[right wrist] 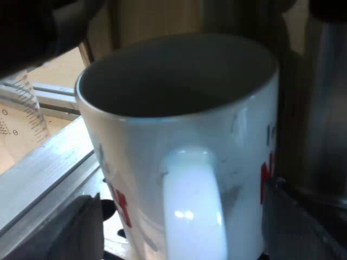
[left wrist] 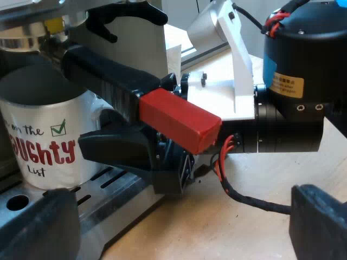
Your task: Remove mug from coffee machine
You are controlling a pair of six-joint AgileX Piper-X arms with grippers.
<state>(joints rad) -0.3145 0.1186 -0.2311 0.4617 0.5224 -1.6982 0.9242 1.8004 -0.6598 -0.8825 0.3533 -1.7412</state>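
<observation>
A white mug [left wrist: 43, 141] with red and black lettering stands upright on the espresso machine's slotted drip tray [left wrist: 103, 189]. Just above it the holder's dark handle juts from the machine's front, ending in a red block [left wrist: 179, 119]. My right gripper [right wrist: 184, 233] is open, with one finger [right wrist: 65, 227] on each side of the mug's handle [right wrist: 192, 200] and a gap to both. One of its black fingers [left wrist: 119, 151] shows at the mug's side, under the red end. My left gripper [left wrist: 176, 227] is open over the wooden table, a short way from the machine and holding nothing.
A measuring glass [right wrist: 21, 108] with a printed scale stands beyond the mug, off the tray. The right arm's black body [left wrist: 293, 81] hangs over the table [left wrist: 217, 233] beside the machine. The machine's metal front [right wrist: 325, 108] rises close behind the mug.
</observation>
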